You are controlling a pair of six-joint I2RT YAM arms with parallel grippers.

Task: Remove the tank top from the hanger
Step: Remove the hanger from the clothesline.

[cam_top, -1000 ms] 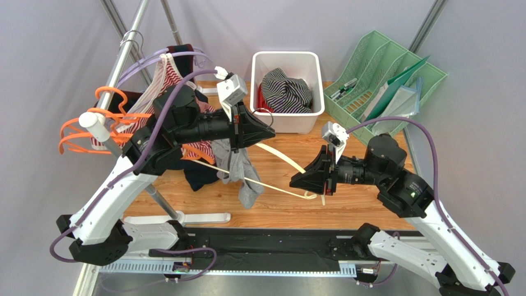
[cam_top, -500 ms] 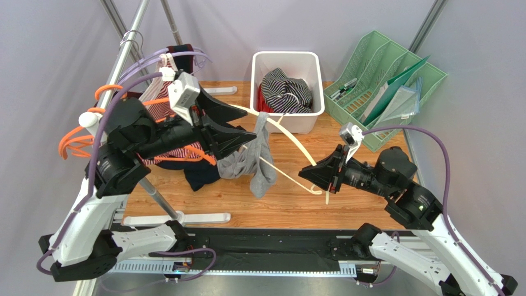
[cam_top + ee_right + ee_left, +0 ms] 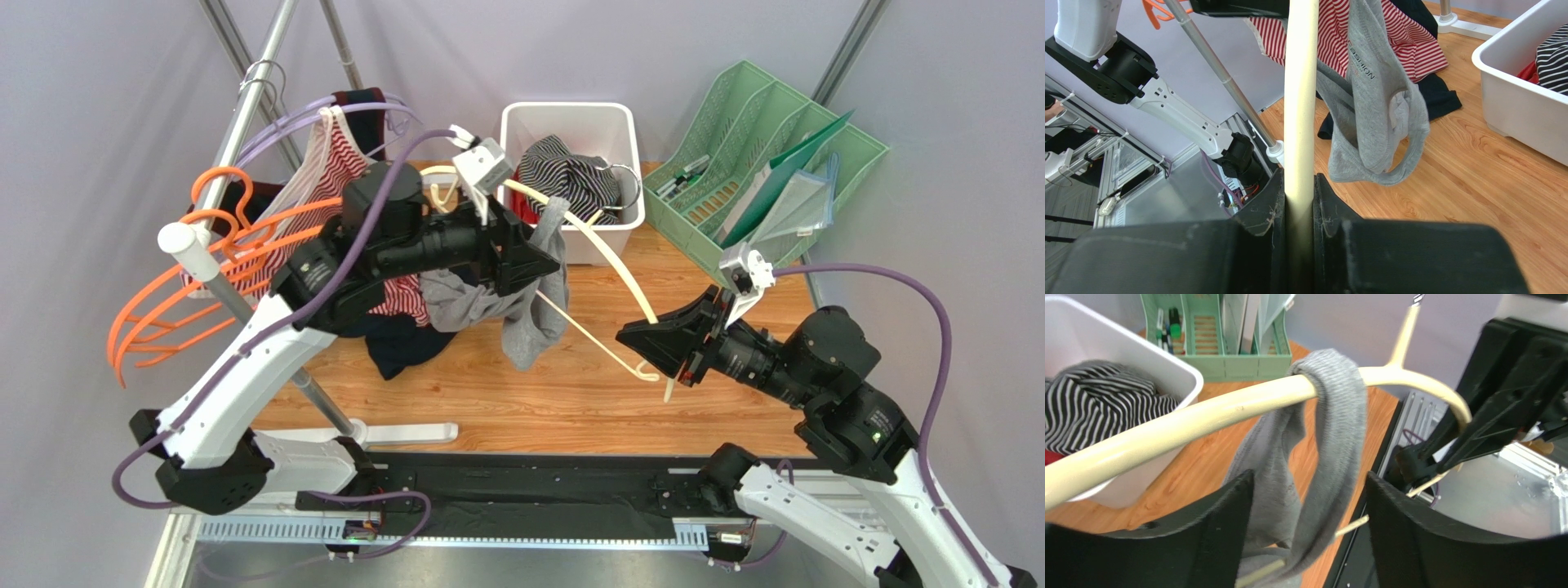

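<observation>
Since a second ago the left end effector [image 3: 535, 265] has let go, still close to the white bin [image 3: 515, 123]. The hanger [image 3: 613, 263] has turned, and the right arm has drawn back to its own side.

At far left, orange hangers [image 3: 160, 306] hang off the rack [image 3: 252, 110], beside a red-striped garment [image 3: 321, 165]. Next comes the left end effector, its jaws standing wide apart. The grey tank top [image 3: 528, 319] hangs between them, one strap looped over the cream hanger arm (clearest in the left wrist view). I cannot tell whether the cloth touches either finger [image 3: 1223, 539].

Further right, the right end effector [image 3: 656, 349] is clamped tight on the hanger's lower end, above the counter [image 3: 589, 417]. The green organizer [image 3: 785, 159] sits well beyond it.

The left arm covers the upper part of the tank top from above. In the left wrist view its lower hem is cut off behind the fingers, and the hanger's hook runs out of frame at the top. A dark garment [image 3: 399, 349] under the arm is only partly visible.
</observation>
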